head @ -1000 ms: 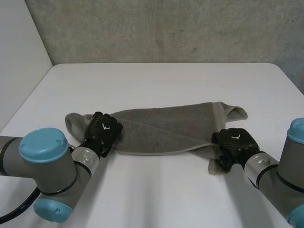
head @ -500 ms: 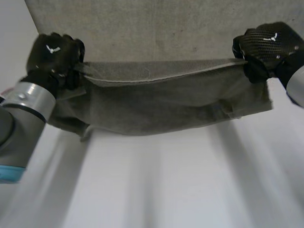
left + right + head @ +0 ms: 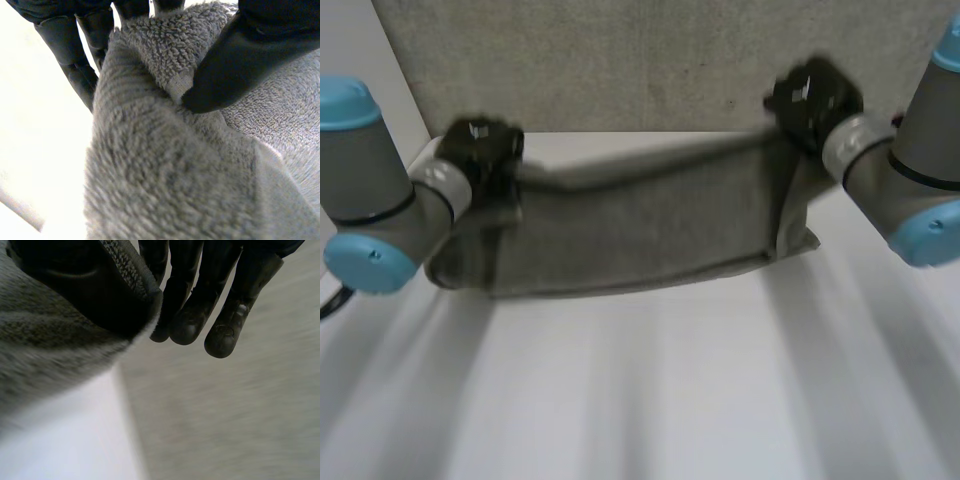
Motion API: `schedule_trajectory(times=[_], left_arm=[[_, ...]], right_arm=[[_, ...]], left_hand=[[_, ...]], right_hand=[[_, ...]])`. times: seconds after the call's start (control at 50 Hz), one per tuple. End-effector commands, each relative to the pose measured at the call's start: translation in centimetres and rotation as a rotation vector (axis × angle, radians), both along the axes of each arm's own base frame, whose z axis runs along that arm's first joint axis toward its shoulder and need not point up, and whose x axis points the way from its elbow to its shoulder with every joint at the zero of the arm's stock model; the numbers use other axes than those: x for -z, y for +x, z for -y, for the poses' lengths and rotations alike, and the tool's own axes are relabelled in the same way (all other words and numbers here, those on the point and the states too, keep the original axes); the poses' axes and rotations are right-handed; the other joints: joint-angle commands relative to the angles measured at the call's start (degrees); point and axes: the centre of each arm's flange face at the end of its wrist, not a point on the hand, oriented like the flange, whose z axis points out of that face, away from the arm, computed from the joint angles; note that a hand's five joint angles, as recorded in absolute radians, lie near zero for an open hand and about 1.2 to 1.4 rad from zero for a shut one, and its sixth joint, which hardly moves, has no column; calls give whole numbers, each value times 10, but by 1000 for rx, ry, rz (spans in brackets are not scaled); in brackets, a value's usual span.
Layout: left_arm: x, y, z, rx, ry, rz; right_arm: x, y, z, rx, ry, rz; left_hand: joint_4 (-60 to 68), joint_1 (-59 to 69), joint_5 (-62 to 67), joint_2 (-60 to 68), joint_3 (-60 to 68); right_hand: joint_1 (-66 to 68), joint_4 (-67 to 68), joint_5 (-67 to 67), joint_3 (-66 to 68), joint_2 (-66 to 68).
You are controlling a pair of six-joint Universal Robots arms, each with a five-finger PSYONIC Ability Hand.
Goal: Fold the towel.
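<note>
White table (image 3: 650, 400), grey concrete wall (image 3: 650, 60) behind it

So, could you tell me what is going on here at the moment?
The robot holds a grey towel up over the white table, stretched between its two hands. The left robot hand pinches one top corner and the right robot hand pinches the other, a little higher. The towel hangs below them in a wide band and has not yet been laid down folded.
</note>
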Motion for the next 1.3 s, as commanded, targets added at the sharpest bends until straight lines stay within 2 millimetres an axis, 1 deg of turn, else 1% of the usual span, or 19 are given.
schedule_trajectory(times=[0.02, 0.04, 0.08, 0.16, 0.22, 0.26, 0.28, 0.32, 0.38, 0.42, 0.44, 0.48, 0.54, 0.58, 0.64, 0.8, 0.92, 1.02, 1.3], left_arm=[[-116, -6, 3, 4, -660, -130], [-129, -6, -1, 10, -741, -155], [-137, -3, -4, 8, -773, -165], [-125, 3, -1, 4, -700, -171], [-113, 4, 1, 6, -642, -169], [-79, 13, 3, -7, -502, -148], [-79, 13, 3, -8, -501, -148], [-40, 23, -1, -24, -371, -112], [-21, 24, -7, -16, -314, -92], [15, 25, -23, 17, -202, -59], [15, 25, -23, 17, -202, -59], [46, 28, -41, 50, -94, -36], [58, 30, -51, 63, -53, -21], [79, 36, -67, 81, 10, 31], [92, 41, -82, 101, 37, 111], [110, 51, -98, 133, 14, 334], [103, 51, -98, 129, -10, 338], [99, 40, -106, 164, -19, 315], [105, 19, -125, 244, -16, 315]], right_arm=[[-94, 1, 8, 41, -584, 259], [-110, -3, -1, 38, -648, 283], [-116, -5, -8, 33, -666, 288], [-110, -5, -10, 23, -637, 274], [-90, -4, -11, 7, -553, 235], [-61, -2, -15, -27, -419, 171], [-61, -2, -15, -27, -418, 171], [-25, -4, -23, -57, -235, 95], [-6, -6, -30, -66, -127, 56], [37, -13, -48, -77, 95, -20], [37, -13, -48, -77, 96, -21], [73, -21, -68, -76, 269, -78], [89, -25, -77, -77, 327, -97], [110, -31, -96, -89, 406, -125], [118, -37, -110, -92, 432, -130], [111, -48, -126, -78, 398, -98], [107, -49, -130, -76, 389, -77], [110, -49, -131, -79, 421, -28], [112, -51, -128, -75, 436, -3]], left_hand=[[-70, -24, -148, -49, -88], [-70, -24, -148, -49, -88], [-70, -24, -148, -49, -88], [-70, -24, -148, -49, -88], [-70, -24, -148, -49, -88], [-70, -24, -148, -49, -88], [-70, -24, -148, -49, -88], [-70, -24, -148, -49, -88], [-70, -24, -148, -49, -88], [-70, -24, -148, -49, -88], [-70, -24, -148, -49, -88], [-70, -24, -148, -49, -88], [-70, -24, -148, -49, -88], [-70, -24, -148, -49, -88], [-105, -59, -183, -84, -123], [-208, -162, -286, -187, -226], [-290, -244, -368, -269, -308], [-490, -444, -568, -469, -508], [-584, -539, -663, -564, -603]], right_hand=[[34, 33, 28, 38, 40], [34, 33, 28, 38, 40], [34, 33, 28, 38, 40], [34, 33, 28, 38, 40], [34, 33, 28, 38, 40], [34, 33, 28, 38, 40], [34, 33, 28, 38, 40], [34, 33, 28, 38, 40], [34, 33, 28, 38, 40], [34, 33, 28, 38, 40], [34, 33, 28, 38, 40], [34, 33, 28, 38, 40], [34, 33, 28, 38, 40], [34, 33, 28, 38, 40], [34, 33, 28, 38, 40], [34, 33, 28, 38, 40], [34, 33, 28, 38, 40], [34, 33, 28, 38, 40], [34, 33, 28, 38, 40]])
